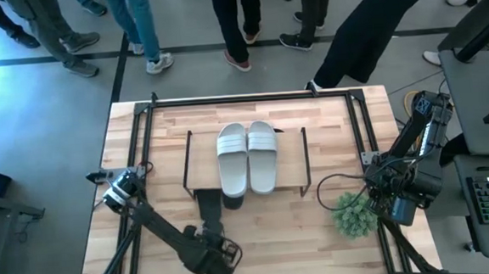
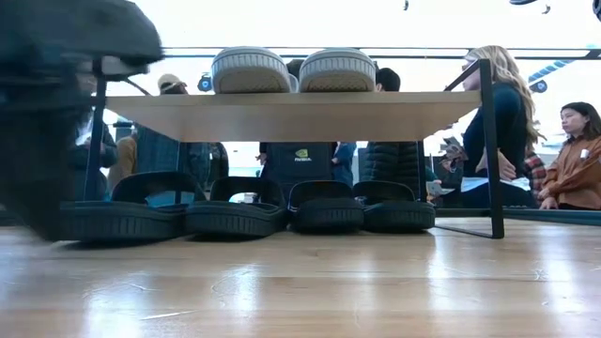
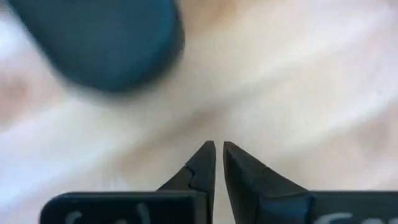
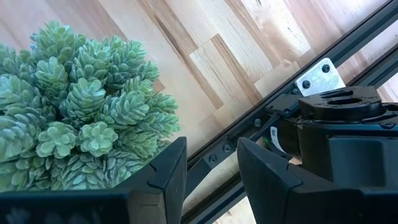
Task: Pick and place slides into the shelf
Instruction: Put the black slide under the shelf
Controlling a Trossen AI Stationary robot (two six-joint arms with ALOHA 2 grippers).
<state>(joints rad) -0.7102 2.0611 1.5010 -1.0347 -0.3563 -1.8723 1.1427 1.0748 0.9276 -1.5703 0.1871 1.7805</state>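
- The room behind is a grey floor with several people standing along the far edge of the wooden table [image 1: 330,140]; only their legs and shoes show from above.
- High view: the shelf [image 1: 203,161] stands in the middle of the table, and the two pale slides [image 1: 247,158] lie side by side on its top board. One black slide [image 1: 210,209] sticks out from under the near edge of the shelf, toward the left arm. The left tool [image 1: 216,259] is near the near edge of the table, just in front of that slide. The right arm waits at the right edge, with the right tool [image 1: 392,206] over a small green plant [image 1: 352,214].
- Low view: under the board four black slides [image 2: 249,208] stand in a row on the table; the pale pair [image 2: 293,70] is on top. A dark blurred mass of an arm fills the left side.
- Left wrist view: the left tool [image 3: 216,163] has its fingers pressed together and holds nothing. A dark rounded shape above it is too blurred to name.
- Right wrist view: the right tool [image 4: 211,177] is spread, with nothing between its fingers, beside the plant [image 4: 81,106].
- My judgement: all six slides are at the shelf, so the task is nearly or fully finished; perhaps only the slide that sticks out needs a push.
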